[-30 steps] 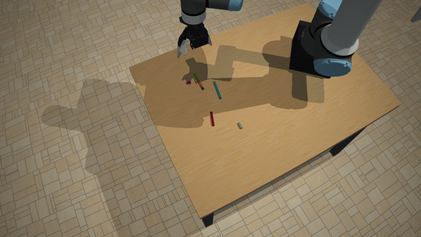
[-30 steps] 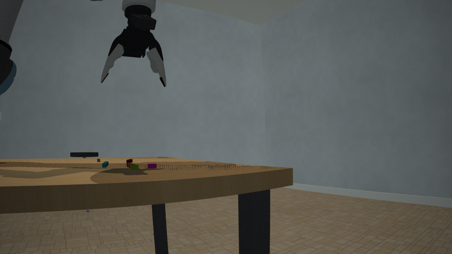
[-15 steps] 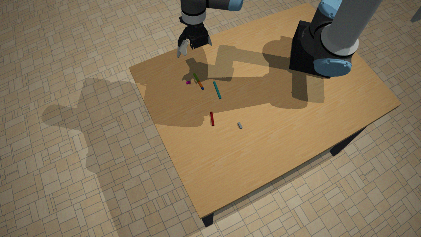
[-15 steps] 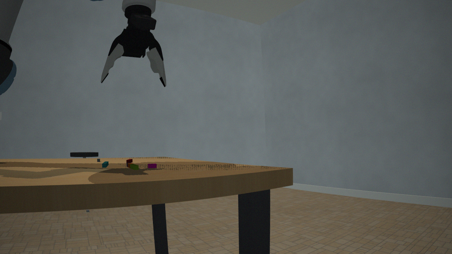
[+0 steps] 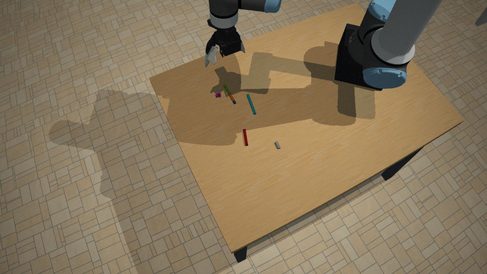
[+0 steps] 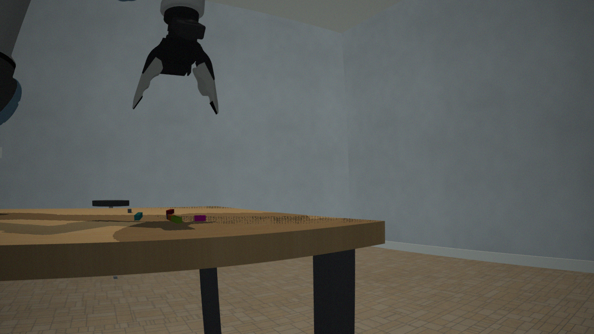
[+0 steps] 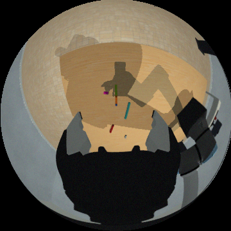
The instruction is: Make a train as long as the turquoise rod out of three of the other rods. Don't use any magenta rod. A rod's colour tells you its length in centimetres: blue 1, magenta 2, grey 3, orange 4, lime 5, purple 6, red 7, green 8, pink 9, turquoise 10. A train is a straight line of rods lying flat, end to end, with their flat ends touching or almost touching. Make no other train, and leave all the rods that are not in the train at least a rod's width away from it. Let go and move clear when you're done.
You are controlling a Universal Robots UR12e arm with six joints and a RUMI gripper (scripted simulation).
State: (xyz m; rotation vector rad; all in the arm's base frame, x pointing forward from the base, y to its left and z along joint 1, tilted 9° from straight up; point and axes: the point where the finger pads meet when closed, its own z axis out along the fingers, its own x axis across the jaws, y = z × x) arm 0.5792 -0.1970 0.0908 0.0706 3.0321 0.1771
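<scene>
- The hand hangs high above the worktop, jaws spread wide, with nothing between them.
- Below it lies a row of three rods, flat and in line: the lime rod, the orange rod in the middle, then the blue rod (hidden or too small to pick out in the exterior view).
- Their ends look to be touching or nearly so; five, four and one make ten, so the train seems built.
- The magenta rod sits off to one side of the lime rod, apart from it.
- On the other side, the turquoise rod lies apart, not quite parallel to the train.
- Farther out are the red rod and the grey rod, both well apart from the train.
- I judge the last step, letting go and moving clear, as done; the next move calls for nothing but staying away.
- The rods are plain, straight-edged bars with square-cut ends; the worktop has a fine wood grain, and the fingers taper from grey to dark tips.
</scene>
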